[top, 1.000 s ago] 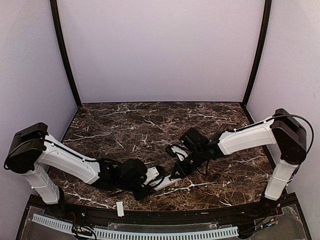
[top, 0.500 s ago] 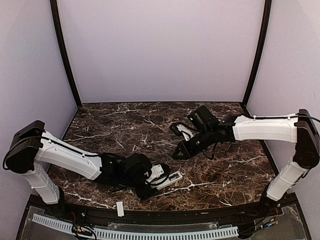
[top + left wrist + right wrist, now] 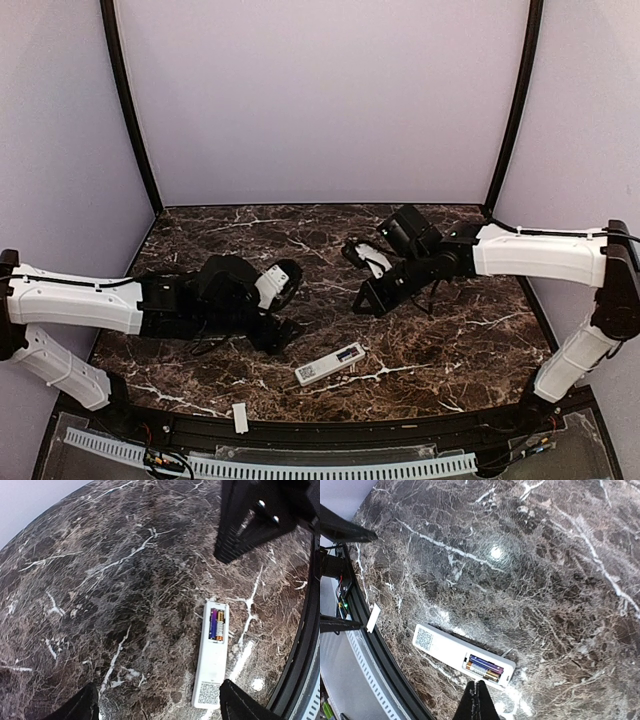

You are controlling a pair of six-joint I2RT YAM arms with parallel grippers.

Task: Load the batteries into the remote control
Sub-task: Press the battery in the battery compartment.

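Left pincer (image 3: 160, 703) spread wide, right pincer (image 3: 477, 698) closed, nothing held. Batteries (image 3: 216, 624) seen seated in remote control (image 3: 212, 665) on counter (image 3: 100, 580). Closing up likely left.

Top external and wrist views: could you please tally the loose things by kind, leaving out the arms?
White rectangular plastic remote control, lying back up: 1
Purple-and-gold cylindrical batteries, side by side in its open compartment: 2
Short flat white plastic strip at the near edge: 1
Total: 4
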